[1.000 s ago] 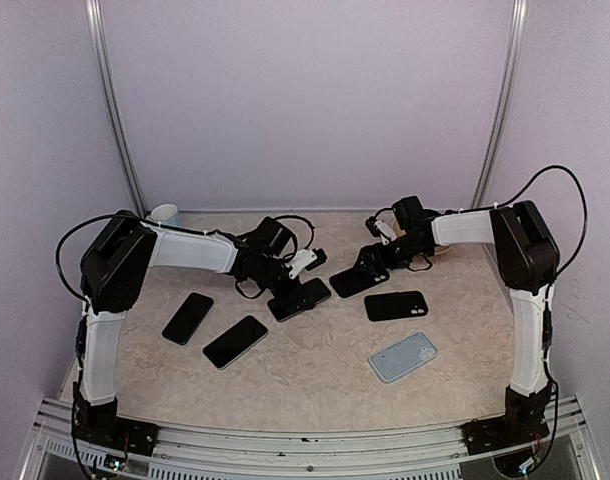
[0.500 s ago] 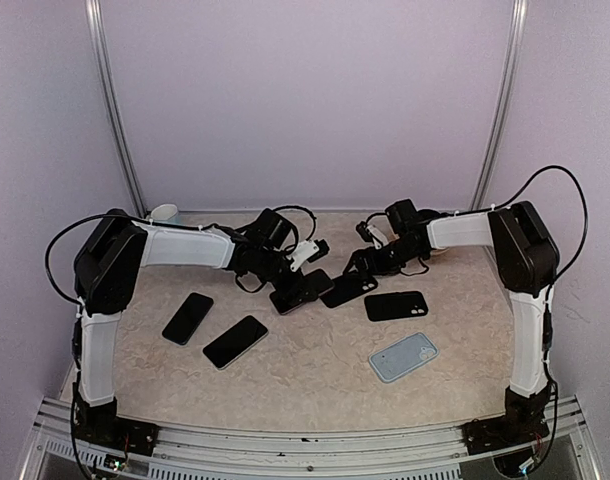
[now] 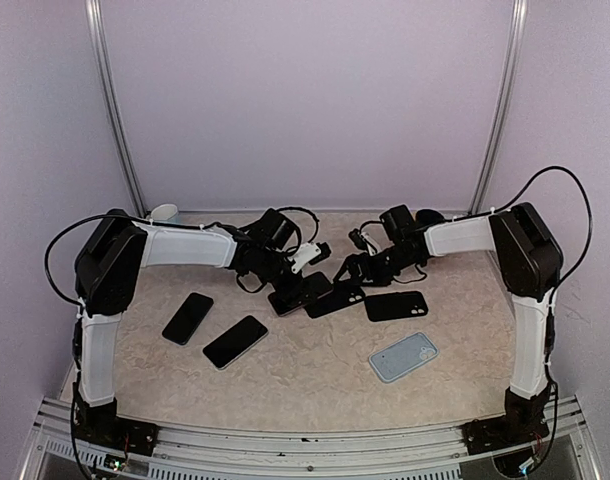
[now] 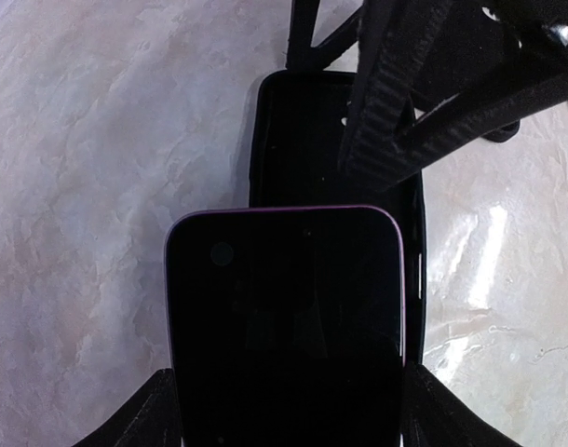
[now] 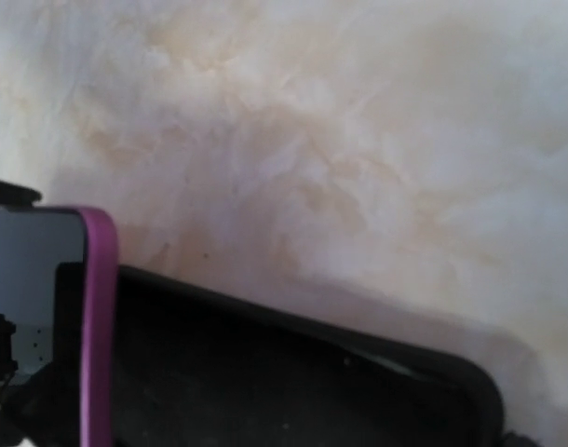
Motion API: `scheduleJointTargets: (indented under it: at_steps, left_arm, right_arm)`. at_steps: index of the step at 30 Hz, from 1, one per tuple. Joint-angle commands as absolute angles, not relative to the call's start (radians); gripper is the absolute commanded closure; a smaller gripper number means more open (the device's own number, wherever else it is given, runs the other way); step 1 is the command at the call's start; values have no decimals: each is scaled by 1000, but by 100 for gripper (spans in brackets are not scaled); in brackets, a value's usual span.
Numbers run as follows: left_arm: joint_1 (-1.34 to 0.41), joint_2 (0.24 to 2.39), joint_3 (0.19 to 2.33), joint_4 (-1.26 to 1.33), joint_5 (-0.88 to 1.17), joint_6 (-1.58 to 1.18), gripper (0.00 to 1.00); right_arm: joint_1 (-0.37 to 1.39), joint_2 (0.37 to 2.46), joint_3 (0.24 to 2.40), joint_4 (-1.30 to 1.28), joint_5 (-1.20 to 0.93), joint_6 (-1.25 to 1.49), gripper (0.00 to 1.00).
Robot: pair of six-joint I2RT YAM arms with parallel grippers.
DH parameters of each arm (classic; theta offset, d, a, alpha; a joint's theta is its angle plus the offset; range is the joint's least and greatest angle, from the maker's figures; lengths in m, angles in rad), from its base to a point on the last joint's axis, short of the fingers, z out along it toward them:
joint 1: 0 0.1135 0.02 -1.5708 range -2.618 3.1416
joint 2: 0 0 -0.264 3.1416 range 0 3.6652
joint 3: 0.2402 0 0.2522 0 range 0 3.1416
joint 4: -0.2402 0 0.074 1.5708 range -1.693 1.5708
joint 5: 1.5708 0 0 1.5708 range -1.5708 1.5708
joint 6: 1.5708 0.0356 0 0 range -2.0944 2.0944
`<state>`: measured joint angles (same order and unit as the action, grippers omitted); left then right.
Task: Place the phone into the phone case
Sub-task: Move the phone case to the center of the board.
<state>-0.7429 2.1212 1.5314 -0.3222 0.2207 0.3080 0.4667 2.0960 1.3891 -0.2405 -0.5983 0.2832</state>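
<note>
Insertion step: my left gripper (image 4: 289, 410), part-open, pinches the phone (image 4: 284, 326) by its sides, right gripper (image 3: 353, 278), spread wide, is at the case (image 4: 303, 140); next I must seat the phone squarely inside.

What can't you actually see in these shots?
Left wrist view: the phone has its lower end cut by the bottom edge.
Same view: the case has its far end behind the other arm's fingers.
Top view: too small and dark to tell whether phone touches case.
Right wrist view: blurred close-up.
</note>
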Motion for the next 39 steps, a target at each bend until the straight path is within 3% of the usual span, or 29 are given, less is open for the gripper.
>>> scheduleJointTargets:
  at_steps: [1, 18, 39]
  left_arm:
    - [-762, 2110, 1605, -363, 203, 340, 32]
    - [-788, 2247, 1810, -504, 195, 429, 32]
    - [-798, 2244, 1756, -499, 199, 414, 33]
  right_arm:
    - [465, 2029, 1384, -252, -597, 301, 0]
    - [416, 2067, 1418, -286, -588, 313, 0]
    - [501, 2117, 1382, -202, -687, 383, 0]
